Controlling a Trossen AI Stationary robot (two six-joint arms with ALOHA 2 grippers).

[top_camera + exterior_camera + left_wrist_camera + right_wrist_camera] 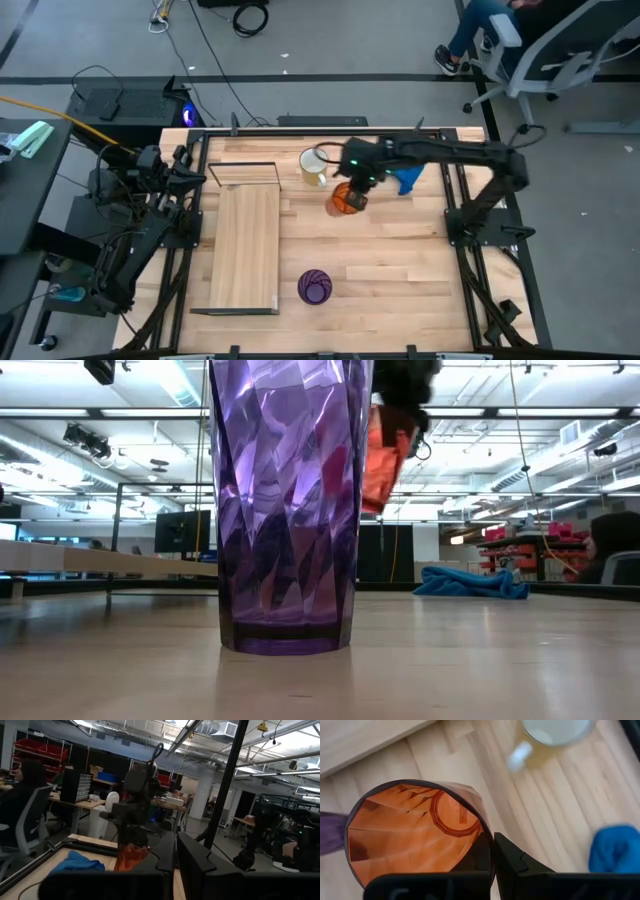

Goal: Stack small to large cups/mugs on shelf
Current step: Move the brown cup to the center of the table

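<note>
My right gripper (352, 186) hangs over the middle of the table, shut on the orange translucent cup (345, 202), which shows above the tabletop in the low view (383, 460). The white mug (313, 166) stands on its base just beyond it, toward the far edge. The purple cup (315, 287) stands upright near the near edge, right of the shelf (245, 245). That pale wood board is the shelf's top, raised above the table's left part. My left gripper (176, 852) waits shut at the table's far left corner (190, 180). My right gripper (491, 842) holds the orange cup by its rim wall (487, 837). One finger (512, 857) is outside the cup, and the other shows dark through the wall inside it. The fingers come from above. The cup is lifted clear of the table and tilted.
A blue cloth (410, 178) lies crumpled on the table right of the held cup, near the far edge. Bare planks (400, 260) stretch between the purple cup and the right frame. A person sits on an office chair (540, 50) beyond the far right corner.
</note>
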